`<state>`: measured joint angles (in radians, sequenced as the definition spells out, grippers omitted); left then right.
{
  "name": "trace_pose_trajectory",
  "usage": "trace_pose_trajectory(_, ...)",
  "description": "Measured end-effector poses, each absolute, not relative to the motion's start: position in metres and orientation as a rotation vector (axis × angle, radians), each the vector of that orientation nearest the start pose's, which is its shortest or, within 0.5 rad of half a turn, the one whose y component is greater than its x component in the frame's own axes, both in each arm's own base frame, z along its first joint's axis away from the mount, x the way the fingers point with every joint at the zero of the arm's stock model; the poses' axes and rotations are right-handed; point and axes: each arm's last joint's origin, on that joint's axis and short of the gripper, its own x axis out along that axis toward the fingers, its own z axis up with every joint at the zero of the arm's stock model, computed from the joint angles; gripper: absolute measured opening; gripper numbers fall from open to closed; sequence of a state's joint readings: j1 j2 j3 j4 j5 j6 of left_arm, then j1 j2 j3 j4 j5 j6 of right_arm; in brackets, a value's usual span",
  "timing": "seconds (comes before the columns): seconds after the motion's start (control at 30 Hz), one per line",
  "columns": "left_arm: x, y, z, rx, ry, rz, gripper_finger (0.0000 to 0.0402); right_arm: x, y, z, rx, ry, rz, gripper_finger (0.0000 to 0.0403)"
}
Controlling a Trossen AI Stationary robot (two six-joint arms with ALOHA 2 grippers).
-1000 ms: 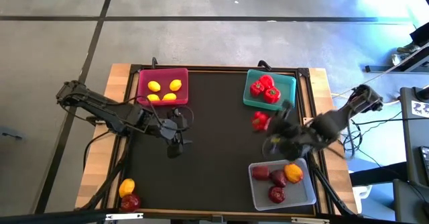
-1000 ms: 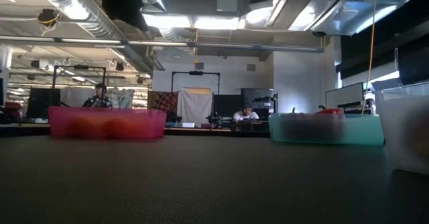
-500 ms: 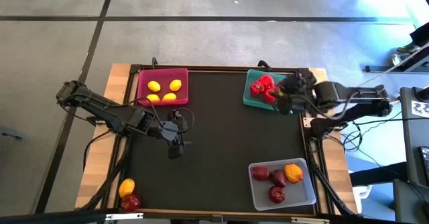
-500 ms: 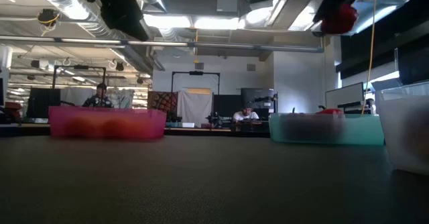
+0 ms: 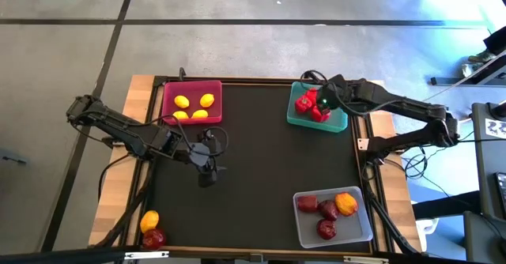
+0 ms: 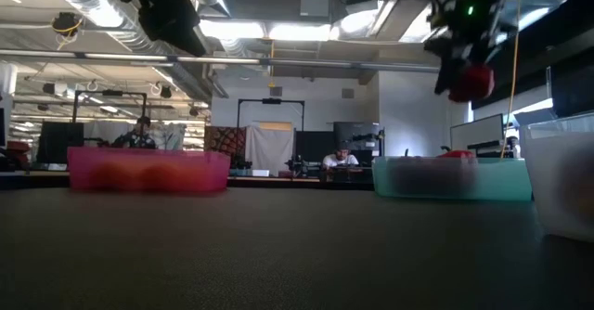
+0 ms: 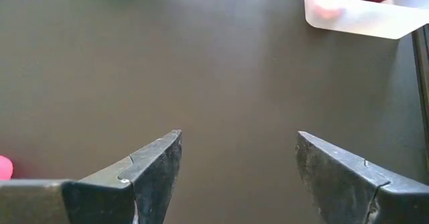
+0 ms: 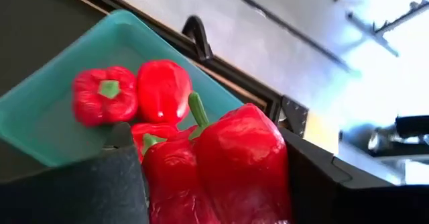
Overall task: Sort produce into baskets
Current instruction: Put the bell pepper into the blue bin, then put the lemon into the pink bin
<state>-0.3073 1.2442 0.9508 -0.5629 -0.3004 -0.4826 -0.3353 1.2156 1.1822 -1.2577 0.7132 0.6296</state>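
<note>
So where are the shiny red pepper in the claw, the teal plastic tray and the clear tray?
Shiny red pepper point(image 8: 241, 163), right wrist view, its glossy body.
Teal plastic tray point(image 5: 340, 123), high view, its near-right corner rim.
Clear greyish tray point(image 5: 360, 226), high view, its bare floor.

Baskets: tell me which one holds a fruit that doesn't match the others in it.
The clear basket at the table's near right: one yellow lemon lies among dark red apples. The pink basket holds only lemons, the teal basket only red peppers.

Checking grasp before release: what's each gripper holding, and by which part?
Right gripper holds a red pepper by its body sides, above the teal basket. Left gripper holds nothing, jaws open.
</note>
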Motion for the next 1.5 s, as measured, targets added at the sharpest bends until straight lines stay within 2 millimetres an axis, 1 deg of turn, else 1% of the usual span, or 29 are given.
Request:
trace_pose_trajectory(0.17,0.241,-0.067,0.268,-0.204,0.794,0.191,0.0282,0.182,-0.108,0.285,0.301,0.963,-1.284,0.0184)
trace_pose_trajectory(0.3,0.241,-0.067,0.268,-0.210,0.794,0.193,0.0282,0.177,-0.126,0.265,0.322,0.925,-1.340,0.0184)
trace_pose_trajectory(0.43,0.241,-0.067,0.268,-0.211,0.794,0.194,0.0282,0.170,-0.138,0.247,0.342,0.900,-1.379,0.0184)
trace_pose_trajectory(0.5,0.241,-0.067,0.268,-0.211,0.794,0.194,0.0282,0.167,-0.143,0.239,0.354,0.883,-1.399,0.0184)
trace_pose_trajectory(0.67,0.241,-0.067,0.268,-0.203,0.794,0.192,0.0282,0.156,-0.149,0.222,0.366,0.910,-1.436,0.0184)
trace_pose_trajectory(0.73,0.241,-0.067,0.268,-0.202,0.795,0.192,0.0282,0.153,-0.149,0.215,0.399,0.933,-1.409,0.0187)
trace_pose_trajectory(0.8,0.241,-0.066,0.268,-0.220,0.793,0.201,0.0282,0.151,-0.149,0.211,0.439,0.949,-1.374,0.0199)
trace_pose_trajectory(0.9,0.241,-0.064,0.268,-0.228,0.794,0.212,0.0282,0.151,-0.148,0.208,0.493,0.952,-1.344,0.0238)
trace_pose_trajectory(1.03,0.242,-0.062,0.268,-0.212,0.793,0.208,0.0282,0.151,-0.147,0.208,0.510,0.950,-1.332,0.0292)
trace_pose_trajectory(1.1,0.242,-0.062,0.268,-0.190,0.794,0.199,0.0282,0.151,-0.146,0.209,0.511,0.967,-1.286,0.0312)
trace_pose_trajectory(1.17,0.242,-0.062,0.268,-0.172,0.795,0.191,0.0282,0.151,-0.145,0.214,0.511,0.990,-1.241,0.0328)
trace_pose_trajectory(1.23,0.242,-0.062,0.268,-0.171,0.791,0.189,0.0282,0.153,-0.142,0.226,0.505,0.975,-1.206,0.0339)
trace_pose_trajectory(1.33,0.243,-0.062,0.269,-0.169,0.788,0.187,0.0282,0.162,-0.132,0.248,0.473,0.898,-1.145,0.0349)
trace_pose_trajectory(1.43,0.242,-0.066,0.269,-0.158,0.789,0.161,0.0282,0.175,-0.114,0.272,0.444,0.793,-1.010,0.0351)
trace_pose_trajectory(1.5,0.240,-0.071,0.272,-0.173,0.807,0.132,0.0282,0.184,-0.098,0.285,0.423,0.728,-0.906,0.0351)
